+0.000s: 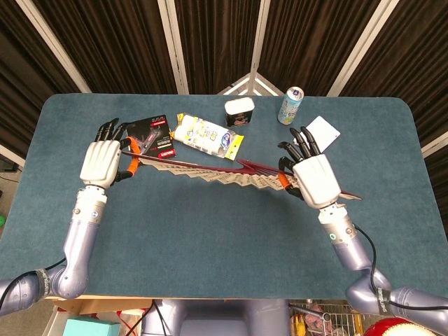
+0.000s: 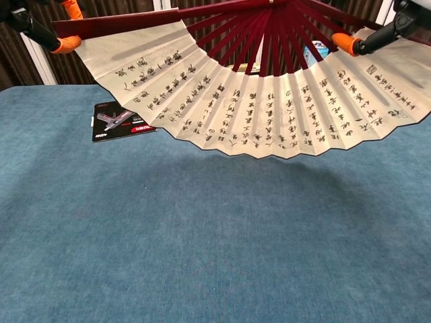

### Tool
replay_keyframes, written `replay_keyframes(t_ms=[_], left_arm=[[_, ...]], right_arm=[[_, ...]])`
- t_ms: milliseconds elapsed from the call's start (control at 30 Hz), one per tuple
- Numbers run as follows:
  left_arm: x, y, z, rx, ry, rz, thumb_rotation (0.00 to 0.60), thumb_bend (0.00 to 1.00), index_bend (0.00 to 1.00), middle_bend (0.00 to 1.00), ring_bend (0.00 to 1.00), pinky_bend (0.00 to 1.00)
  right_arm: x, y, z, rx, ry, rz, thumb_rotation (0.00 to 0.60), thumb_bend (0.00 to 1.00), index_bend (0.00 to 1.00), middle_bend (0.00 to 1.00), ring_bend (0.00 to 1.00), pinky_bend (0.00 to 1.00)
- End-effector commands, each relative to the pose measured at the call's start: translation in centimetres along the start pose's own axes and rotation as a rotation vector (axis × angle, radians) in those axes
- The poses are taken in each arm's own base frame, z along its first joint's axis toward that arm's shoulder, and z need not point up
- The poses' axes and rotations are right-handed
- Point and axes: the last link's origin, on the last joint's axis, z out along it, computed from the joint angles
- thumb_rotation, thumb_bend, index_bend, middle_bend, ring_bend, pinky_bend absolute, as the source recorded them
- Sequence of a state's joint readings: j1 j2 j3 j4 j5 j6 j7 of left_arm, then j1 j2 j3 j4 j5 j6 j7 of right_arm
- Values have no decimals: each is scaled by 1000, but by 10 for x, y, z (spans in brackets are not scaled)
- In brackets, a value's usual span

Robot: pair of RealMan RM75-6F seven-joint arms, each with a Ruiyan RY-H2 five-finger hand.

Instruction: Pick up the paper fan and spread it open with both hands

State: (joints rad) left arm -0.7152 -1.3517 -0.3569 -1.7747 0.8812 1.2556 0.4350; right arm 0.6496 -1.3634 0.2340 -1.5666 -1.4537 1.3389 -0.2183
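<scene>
The paper fan (image 2: 269, 101) hangs spread wide above the table, cream paper with black characters on dark red ribs. In the head view the paper fan (image 1: 210, 171) shows nearly edge-on between the two hands. My left hand (image 1: 101, 161) grips its left outer rib; only orange-tipped fingertips (image 2: 65, 44) show in the chest view. My right hand (image 1: 315, 178) holds the right outer rib, whose end sticks out past the wrist. An orange fingertip (image 2: 345, 43) of that hand presses on the paper at the upper right of the chest view.
At the back of the blue table (image 1: 224, 231) lie a black card packet (image 1: 155, 134), a yellow-and-white snack bag (image 1: 206, 134), a small tin (image 1: 239, 110), a drink can (image 1: 291, 105) and a white card (image 1: 323, 131). The black packet (image 2: 123, 120) also shows under the fan.
</scene>
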Motion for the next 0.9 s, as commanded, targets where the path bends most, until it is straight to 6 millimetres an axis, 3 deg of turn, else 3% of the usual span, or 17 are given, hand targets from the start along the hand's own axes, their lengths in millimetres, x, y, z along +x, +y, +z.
replay_keyframes(t_ms=[33,200,300,400,567,767,900], left_arm=[[0,0,-1,-3,-3,0,600,680,660,137,0,0],[0,-1,-6,-7,-10,-3,600,678,646,133,0,0],[-1,-4,-9,-2,-13,-3,600,673,622,127,0,0],[0,-6,-11,-2,-10,-4,600,668,583,115,0,0],[6,-8,-11,-4,-2,-4,600,603,495,86,0,0],[10,-10,-12,-5,-1,-5,600,513,351,50,0,0],[12,-12,-12,-2,-7,-3,600,480,346,48,0,0]], right_arm=[[3,-1,-2,11,2,-2,600,594,673,300,52,0],[5,-4,-8,41,-12,-13,600,592,621,299,52,0],[5,-6,-11,61,-29,-23,600,594,535,280,49,0],[6,-7,-14,69,-45,-27,600,536,334,221,22,0],[7,-11,-17,75,-91,-24,600,288,43,117,0,0],[9,-16,-17,75,-129,-17,600,182,0,45,0,0],[11,-20,-14,77,-129,-13,600,180,0,43,0,0]])
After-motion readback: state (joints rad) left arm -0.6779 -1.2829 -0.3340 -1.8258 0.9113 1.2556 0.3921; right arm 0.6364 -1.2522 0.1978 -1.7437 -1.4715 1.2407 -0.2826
